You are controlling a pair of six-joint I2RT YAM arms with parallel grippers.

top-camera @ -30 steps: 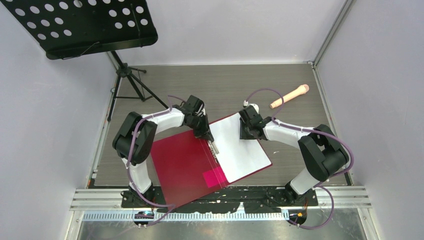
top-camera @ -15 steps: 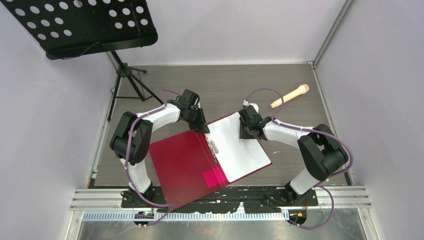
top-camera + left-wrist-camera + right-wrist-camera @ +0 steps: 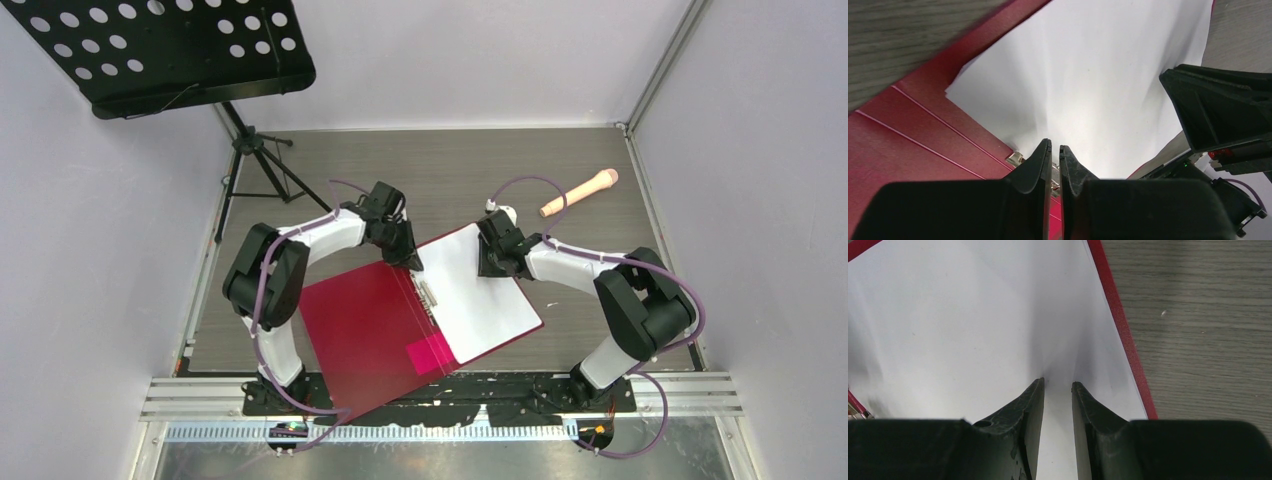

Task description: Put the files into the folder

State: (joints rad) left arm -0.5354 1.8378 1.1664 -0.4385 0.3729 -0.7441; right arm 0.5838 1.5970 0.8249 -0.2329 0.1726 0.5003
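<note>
The dark-red folder [image 3: 365, 330] lies open on the table with a pink patch [image 3: 430, 353] inside. The white files [image 3: 485, 295] lie flat on its right half, beside the metal spine clip [image 3: 428, 298]. My left gripper [image 3: 413, 265] hovers over the far end of the clip [image 3: 1015, 158]. In the left wrist view the left gripper [image 3: 1055, 146] has its jaws almost touching and nothing between them. My right gripper [image 3: 487, 268] rests on the far part of the files [image 3: 973, 315]. In the right wrist view the right gripper [image 3: 1058, 382] shows a narrow gap and holds nothing.
A pink stick-shaped object [image 3: 580, 192] lies at the far right of the table. A black music stand [image 3: 170, 50] on a tripod [image 3: 262, 160] stands at the far left. Grey walls close in on both sides.
My left gripper has moved slightly toward the folder's far edge. The right arm, the files and the folder have not moved.
</note>
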